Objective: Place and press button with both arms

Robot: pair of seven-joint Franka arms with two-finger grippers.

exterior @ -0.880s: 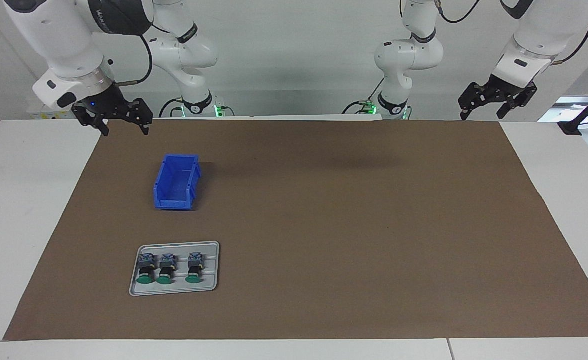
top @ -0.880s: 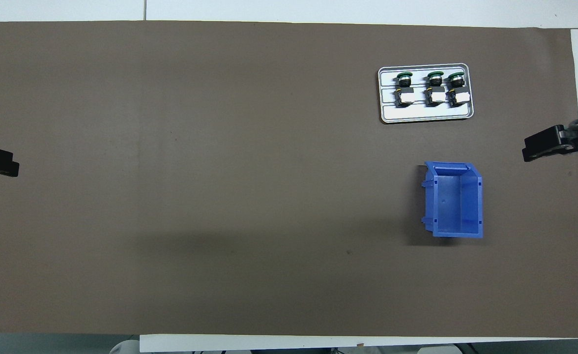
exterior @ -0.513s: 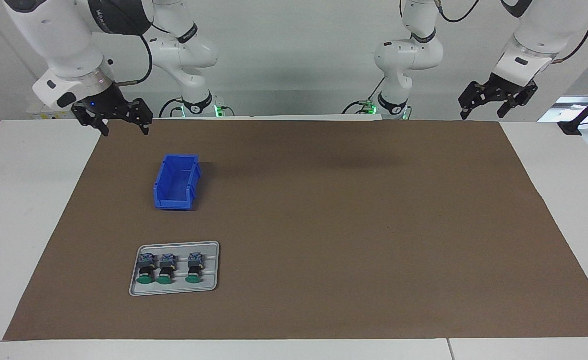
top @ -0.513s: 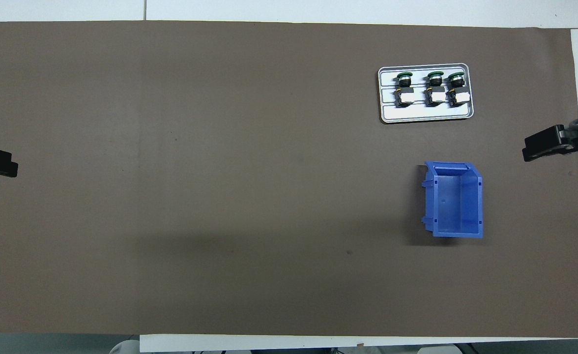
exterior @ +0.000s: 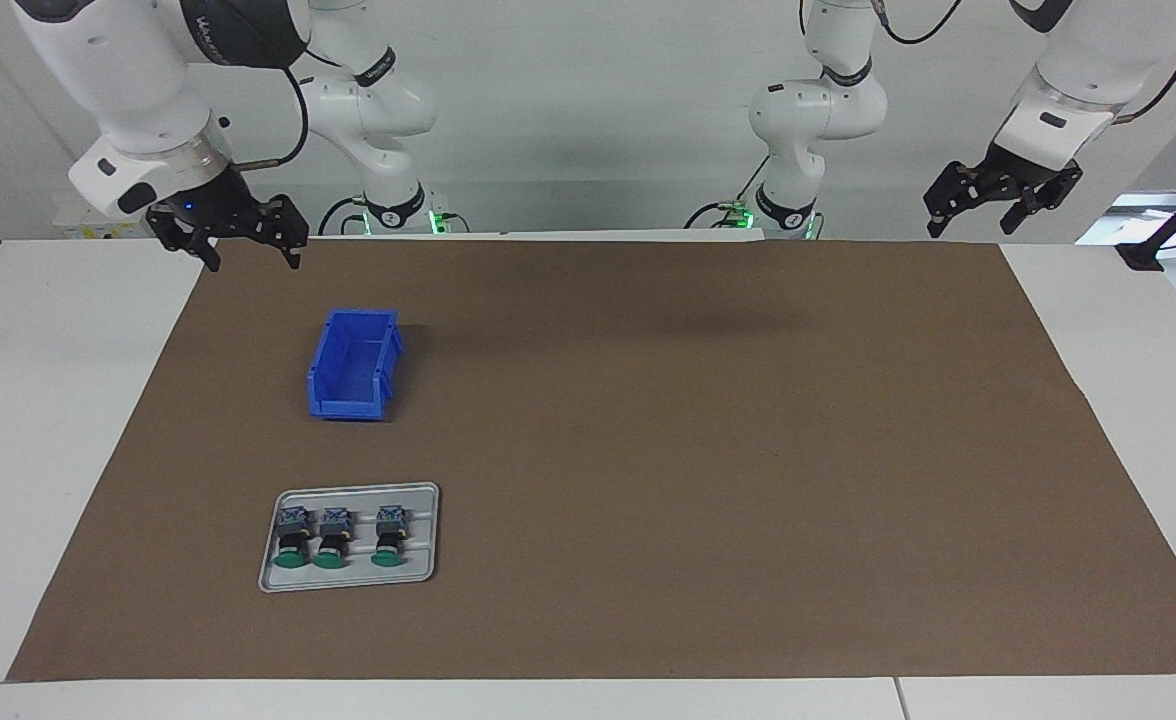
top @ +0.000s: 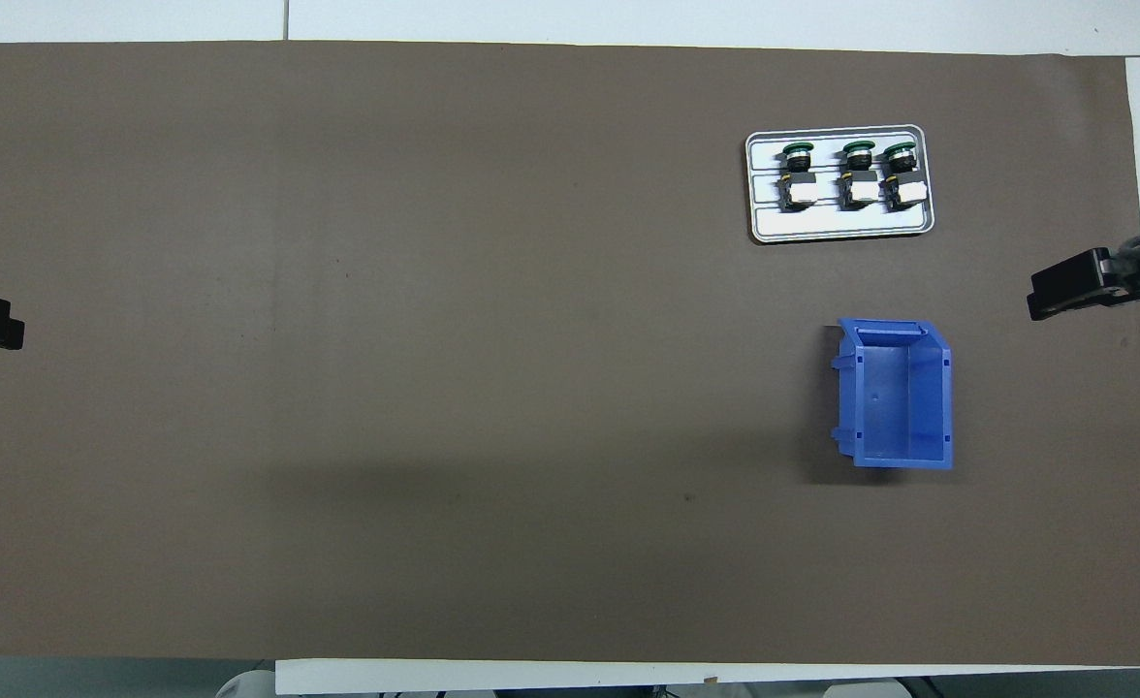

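Right end effector (exterior: 241, 243): black fingers apart, empty, raised over brown mat (exterior: 648, 420) edge near blue plastic bin (exterior: 353, 365).
Left end effector (exterior: 1000, 195): apart, empty, waiting.
Three green-capped push buttons (exterior: 332, 538) lie close together on grey tray (exterior: 424, 537), farther from robots than bin.
Risk: fingers nudging neighbouring button, tray sliding.

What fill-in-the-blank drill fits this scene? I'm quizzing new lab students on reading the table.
1. The grey tray holds ____ green-capped buttons.
2. The blue bin lies ____ to the robots than the tray.
3. The bin has ____ inside it.
4. The left gripper and the right gripper both hang ____, holding nothing.

Missing words: three; nearer; nothing; open
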